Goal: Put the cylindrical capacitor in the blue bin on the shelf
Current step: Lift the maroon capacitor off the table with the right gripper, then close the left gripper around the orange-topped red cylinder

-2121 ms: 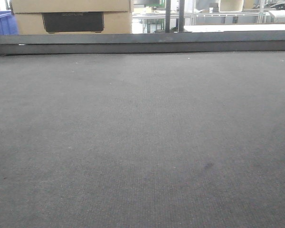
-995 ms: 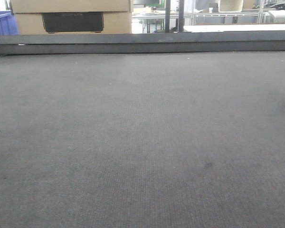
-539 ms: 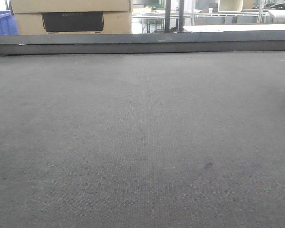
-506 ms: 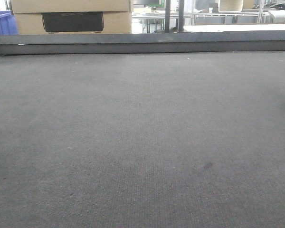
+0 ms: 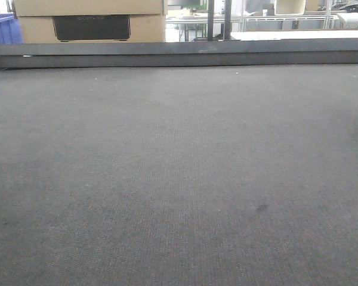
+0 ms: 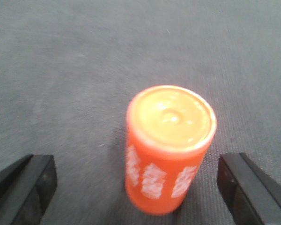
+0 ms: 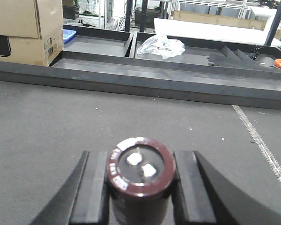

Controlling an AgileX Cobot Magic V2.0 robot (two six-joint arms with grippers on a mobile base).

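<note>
**Operator:** Location of the cylindrical capacitor (image 7: 140,171)?

**Technician:** In the right gripper (image 7: 140,187). It is a dark maroon can, upright, with its two terminals facing up. The jaws are clamped on its left and right sides. Its base is hidden, so contact with the bench (image 5: 179,167) cannot be confirmed.

**Operator:** Left gripper (image 6: 138,187)?

**Technician:** Jaws apart. An orange cylinder (image 6: 166,150) stands upright on the bench between them, clear of both sides. This view is slightly blurred.

**Operator:** Surroundings?

**Technician:** Beyond the bench's far rail is a cardboard box (image 7: 18,28). A crumpled plastic bag (image 7: 161,46) lies in a dark tray (image 7: 107,46).
</note>
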